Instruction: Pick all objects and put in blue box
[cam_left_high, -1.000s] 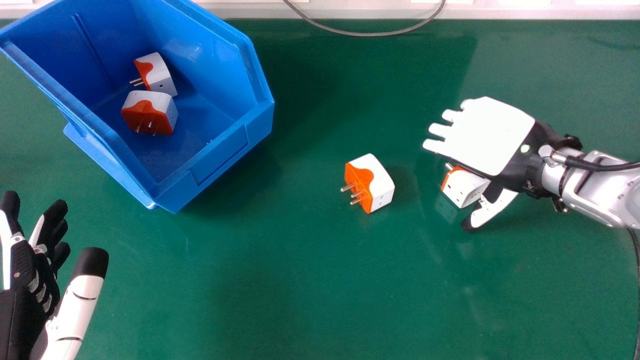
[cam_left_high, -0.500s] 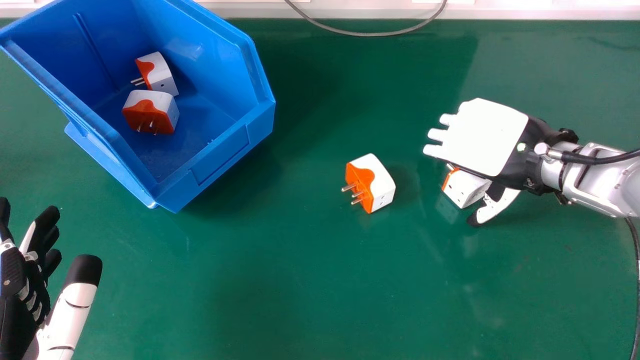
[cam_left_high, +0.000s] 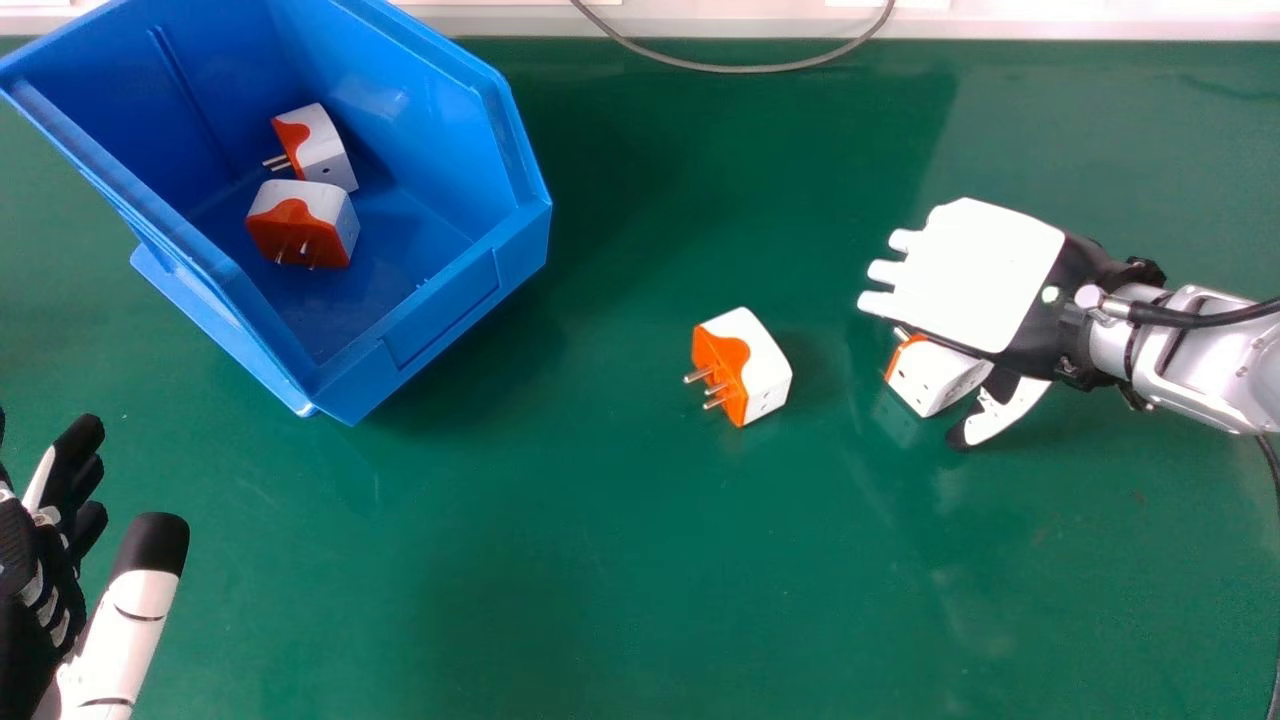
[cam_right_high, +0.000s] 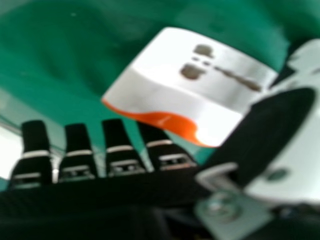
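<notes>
My right robot hand (cam_left_high: 985, 270) is palm down with its fingers extended and thumb spread wide, partly over a chunky white-and-orange plastic plug adapter (cam_left_high: 932, 380) on the green tabletop (cam_left_high: 600, 550); I can't tell whether I touch it. Nearer the box lies a second adapter (cam_left_high: 758, 368), prongs bared. Beyond, the open blue plastic box (cam_left_high: 440, 310) holds two more: one (cam_left_high: 322, 152), another (cam_left_high: 305, 225). My left robot hand (cam_left_high: 28, 620) is open, near the box.

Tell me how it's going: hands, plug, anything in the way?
Right hand open over plug, not gripping. Left hand open, off to the left. Second plug lies between that one and the box.
</notes>
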